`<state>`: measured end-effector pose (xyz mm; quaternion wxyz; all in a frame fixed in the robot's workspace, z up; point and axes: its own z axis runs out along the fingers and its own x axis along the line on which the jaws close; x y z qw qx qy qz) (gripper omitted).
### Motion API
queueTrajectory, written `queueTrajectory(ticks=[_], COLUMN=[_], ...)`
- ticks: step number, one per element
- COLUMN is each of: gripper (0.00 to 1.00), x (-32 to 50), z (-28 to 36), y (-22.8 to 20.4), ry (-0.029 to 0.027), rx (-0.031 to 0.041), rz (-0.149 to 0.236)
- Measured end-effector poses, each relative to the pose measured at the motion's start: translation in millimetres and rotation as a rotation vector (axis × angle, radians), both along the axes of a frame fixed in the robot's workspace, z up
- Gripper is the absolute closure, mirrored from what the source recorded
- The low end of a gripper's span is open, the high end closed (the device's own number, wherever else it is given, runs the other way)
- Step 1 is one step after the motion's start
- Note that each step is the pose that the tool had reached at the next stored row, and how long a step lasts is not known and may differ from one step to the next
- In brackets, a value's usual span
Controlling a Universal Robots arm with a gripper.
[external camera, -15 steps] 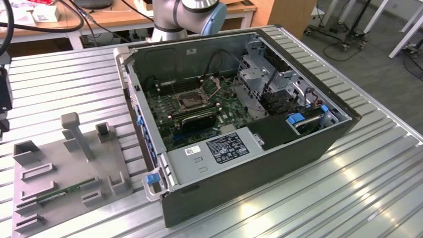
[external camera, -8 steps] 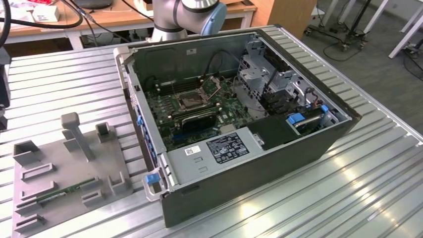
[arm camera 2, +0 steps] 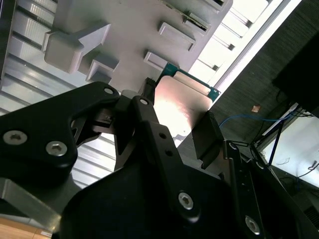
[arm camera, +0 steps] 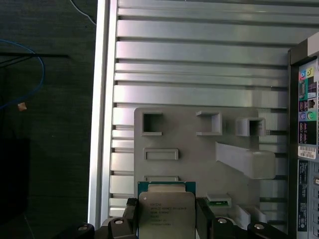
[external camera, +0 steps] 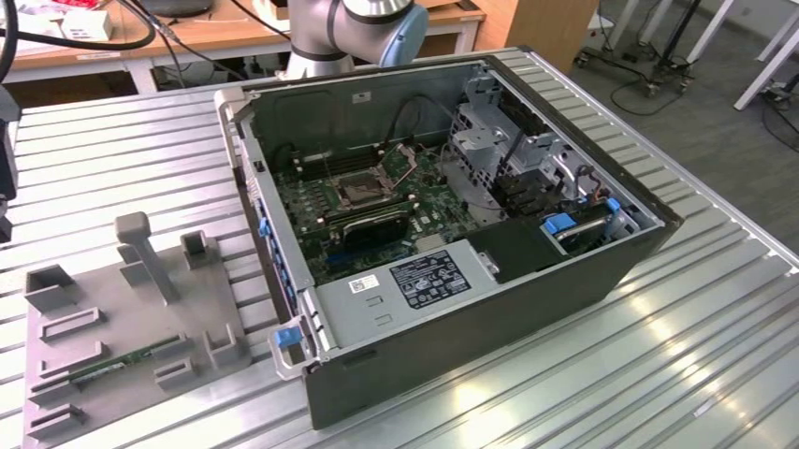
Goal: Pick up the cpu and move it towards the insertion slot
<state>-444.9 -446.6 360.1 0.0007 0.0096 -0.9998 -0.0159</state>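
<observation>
Two black fingers clamp the cpu by opposite edges, silvery face showing in the first wrist view, held above the grey tray on the slatted table. In the exterior view, the insertion slot sits inside the computer case, at two o'clock from the tray.

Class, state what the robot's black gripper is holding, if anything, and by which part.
The small, flat, square, silvery cpu, pinched by two opposite edges between the black fingers of the gripper.
</observation>
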Motion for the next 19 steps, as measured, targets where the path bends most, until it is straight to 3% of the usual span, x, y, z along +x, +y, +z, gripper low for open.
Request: queueTrajectory(ticks=[19], gripper=[0.46], x=[0.0], z=[3.1], y=[0.0], ry=[0.0], rx=[0.0], rz=[0.0])
